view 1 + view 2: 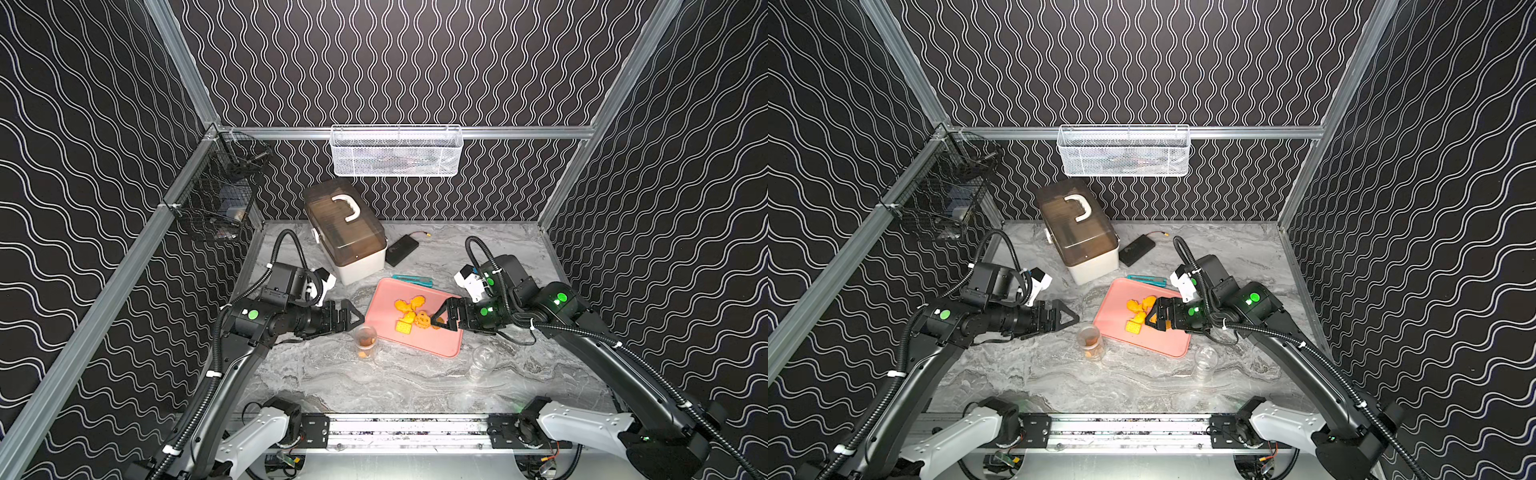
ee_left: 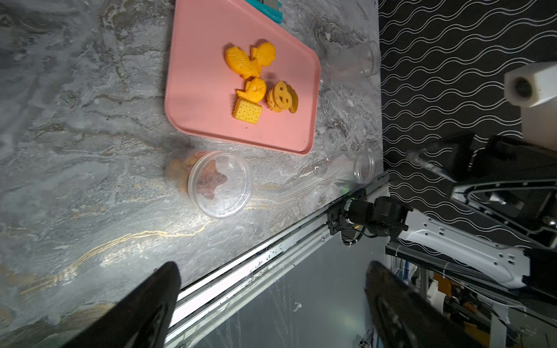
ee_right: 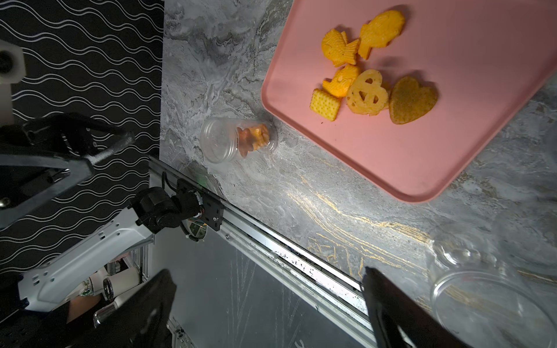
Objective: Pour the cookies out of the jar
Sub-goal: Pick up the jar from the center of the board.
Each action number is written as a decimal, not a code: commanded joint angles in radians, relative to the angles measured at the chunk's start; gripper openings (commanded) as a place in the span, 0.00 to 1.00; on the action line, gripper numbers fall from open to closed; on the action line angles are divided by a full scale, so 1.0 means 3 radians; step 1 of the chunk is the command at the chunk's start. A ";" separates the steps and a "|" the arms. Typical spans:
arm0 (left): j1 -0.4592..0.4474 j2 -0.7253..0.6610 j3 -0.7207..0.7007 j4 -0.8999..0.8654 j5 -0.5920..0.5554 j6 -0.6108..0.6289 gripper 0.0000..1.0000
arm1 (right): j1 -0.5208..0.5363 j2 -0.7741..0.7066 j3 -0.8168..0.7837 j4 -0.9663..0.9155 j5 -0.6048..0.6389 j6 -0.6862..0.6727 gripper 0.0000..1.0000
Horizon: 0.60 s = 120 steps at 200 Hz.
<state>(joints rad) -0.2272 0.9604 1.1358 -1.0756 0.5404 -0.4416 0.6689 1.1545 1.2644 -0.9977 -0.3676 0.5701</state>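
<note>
A clear jar [image 1: 365, 340] [image 1: 1091, 341] stands upright on the marble table just left of the pink tray [image 1: 386, 299] [image 1: 1113, 316]. Its mouth is open, and a brown star and a few orange cookies lie at its bottom [image 2: 211, 183] [image 3: 253, 138]. Several yellow-orange cookies [image 1: 411, 316] [image 1: 1138, 318] [image 2: 256, 81] [image 3: 361, 69] lie on the tray [image 2: 196, 90] [image 3: 452, 120]. My left gripper [image 1: 359, 319] [image 1: 1074, 318] [image 2: 271, 268] hovers open just above and left of the jar. My right gripper [image 1: 434, 322] [image 1: 1148, 318] [image 3: 268, 275] is open over the tray's right part, holding nothing.
An empty clear jar [image 1: 484, 357] [image 1: 1205, 360] [image 3: 488, 301] stands off the tray's near right corner. A white box with a brown lid [image 1: 345, 232], a black pack [image 1: 401, 249] and a teal item [image 1: 411, 280] lie behind the tray. A metal rail [image 1: 407, 432] edges the table's front.
</note>
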 commanded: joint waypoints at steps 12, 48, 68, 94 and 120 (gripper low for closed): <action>-0.0004 -0.0111 -0.0083 -0.0182 -0.0250 0.0108 0.99 | 0.0114 0.0139 -0.0031 0.0153 -0.0048 0.0131 1.00; -0.0004 -0.0220 -0.0093 -0.0302 -0.0454 0.0051 0.99 | 0.0482 0.0470 0.0117 0.0258 0.0141 0.0159 1.00; -0.0002 -0.0310 -0.0054 -0.0345 -0.0633 -0.0033 0.99 | 0.0726 0.0750 0.0320 0.0244 0.0314 0.0094 1.00; 0.0004 -0.0367 -0.0027 -0.0435 -0.0862 -0.0094 0.99 | 0.0970 0.1098 0.0641 0.0165 0.0582 -0.0062 1.00; 0.0011 -0.0459 -0.0166 -0.0338 -0.0890 -0.0282 0.99 | 0.1140 0.1426 0.0977 0.0046 0.0773 -0.0198 1.00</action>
<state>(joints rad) -0.2272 0.8421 1.1114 -1.1748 0.3176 -0.4770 0.9806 1.5215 1.4902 -0.9516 -0.2249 0.5579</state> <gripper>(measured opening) 0.989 0.995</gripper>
